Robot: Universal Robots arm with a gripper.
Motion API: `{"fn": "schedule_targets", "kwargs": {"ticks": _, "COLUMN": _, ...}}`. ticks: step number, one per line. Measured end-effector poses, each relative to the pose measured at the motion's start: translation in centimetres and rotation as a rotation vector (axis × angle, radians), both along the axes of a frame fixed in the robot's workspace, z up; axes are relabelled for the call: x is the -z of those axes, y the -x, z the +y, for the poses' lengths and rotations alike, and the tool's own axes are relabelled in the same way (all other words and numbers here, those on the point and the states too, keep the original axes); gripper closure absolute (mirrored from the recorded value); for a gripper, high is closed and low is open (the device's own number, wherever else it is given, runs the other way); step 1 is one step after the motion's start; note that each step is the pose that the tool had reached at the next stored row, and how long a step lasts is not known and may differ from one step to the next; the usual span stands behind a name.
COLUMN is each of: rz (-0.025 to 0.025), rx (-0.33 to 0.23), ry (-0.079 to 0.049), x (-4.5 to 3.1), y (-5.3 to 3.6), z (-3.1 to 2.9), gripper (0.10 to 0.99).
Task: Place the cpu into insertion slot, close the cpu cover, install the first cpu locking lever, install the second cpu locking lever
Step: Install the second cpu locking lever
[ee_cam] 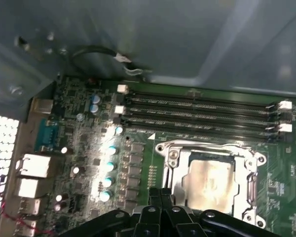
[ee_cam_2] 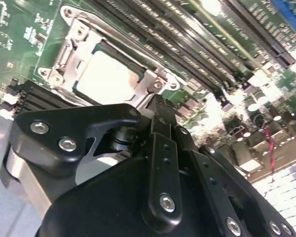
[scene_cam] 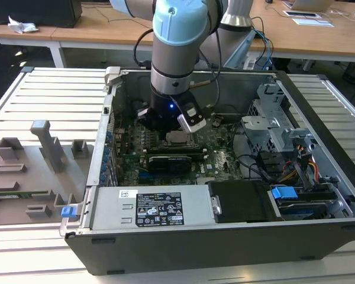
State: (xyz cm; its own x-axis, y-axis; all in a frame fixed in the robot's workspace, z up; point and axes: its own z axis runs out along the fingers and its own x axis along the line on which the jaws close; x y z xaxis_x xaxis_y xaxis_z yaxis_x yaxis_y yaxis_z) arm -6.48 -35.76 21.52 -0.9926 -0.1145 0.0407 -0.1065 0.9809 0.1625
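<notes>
Now | gripper: fingers pressed together, holding nothing, poised just above the socket edge inside the computer case | cpu: seated in insertion slot on the green motherboard, beside the memory slots | cpu cover: lying flat, framing the chip

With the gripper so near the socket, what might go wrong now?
1. The gripper hangs right beside the cpu cover; a small sideways drift may scrape or bend it.
2. The cpu sits in the insertion slot; pressure on a badly seated chip could damage the contacts.
</notes>
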Motion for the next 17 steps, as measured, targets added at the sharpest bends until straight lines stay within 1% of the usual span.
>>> {"fn": "schedule_targets", "kwargs": {"ticks": 1, "rz": 0.0033, "rx": 0.000, "ry": 0.017, "x": 0.00, "y": -0.35, "z": 0.34, "gripper": 0.980}}
{"fn": "schedule_targets", "kwargs": {"ticks": 2, "rz": 0.0047, "rx": 0.000, "ry": 0.035, "x": 0.00, "y": -0.63, "z": 0.58, "gripper": 0.980}}
{"fn": "schedule_targets", "kwargs": {"ticks": 4, "rz": 0.0060, "rx": 0.000, "ry": 0.064, "x": 0.00, "y": -0.99, "z": 0.80, "gripper": 0.980}}
{"fn": "schedule_targets", "kwargs": {"ticks": 6, "rz": 0.0077, "rx": 0.000, "ry": 0.085, "x": 0.01, "y": -1.40, "z": 1.05, "gripper": 0.980}}
{"fn": "schedule_targets", "kwargs": {"ticks": 7, "rz": 0.0086, "rx": 0.000, "ry": 0.091, "x": 0.00, "y": -1.55, "z": 1.12, "gripper": 0.980}}
{"fn": "schedule_targets", "kwargs": {"ticks": 8, "rz": 0.0108, "rx": 0.000, "ry": 0.099, "x": 0.00, "y": -1.87, "z": 1.28, "gripper": 0.980}}
{"fn": "schedule_targets", "kwargs": {"ticks": 10, "rz": 0.0199, "rx": 0.000, "ry": 0.122, "x": 0.03, "y": -2.96, "z": 1.84, "gripper": 0.980}}
{"fn": "schedule_targets", "kwargs": {"ticks": 11, "rz": 0.0229, "rx": 0.000, "ry": 0.130, "x": 0.04, "y": -3.33, "z": 2.07, "gripper": 0.980}}
{"fn": "schedule_targets", "kwargs": {"ticks": 12, "rz": 0.0255, "rx": 0.000, "ry": 0.140, "x": 0.04, "y": -3.87, "z": 2.46, "gripper": 0.980}}
{"fn": "schedule_targets", "kwargs": {"ticks": 13, "rz": 0.0263, "rx": -0.001, "ry": 0.145, "x": -0.05, "y": -4.12, "z": 2.68, "gripper": 0.980}}
{"fn": "schedule_targets", "kwargs": {"ticks": 14, "rz": 0.0264, "rx": 0.000, "ry": 0.146, "x": -0.44, "y": -4.18, "z": 2.70, "gripper": 0.980}}
{"fn": "schedule_targets", "kwargs": {"ticks": 16, "rz": 0.0262, "rx": 0.000, "ry": 0.146, "x": -1.42, "y": -4.20, "z": 2.72, "gripper": 0.980}}
{"fn": "schedule_targets", "kwargs": {"ticks": 17, "rz": 0.0262, "rx": 0.000, "ry": 0.146, "x": -2.32, "y": -4.20, "z": 2.72, "gripper": 0.980}}
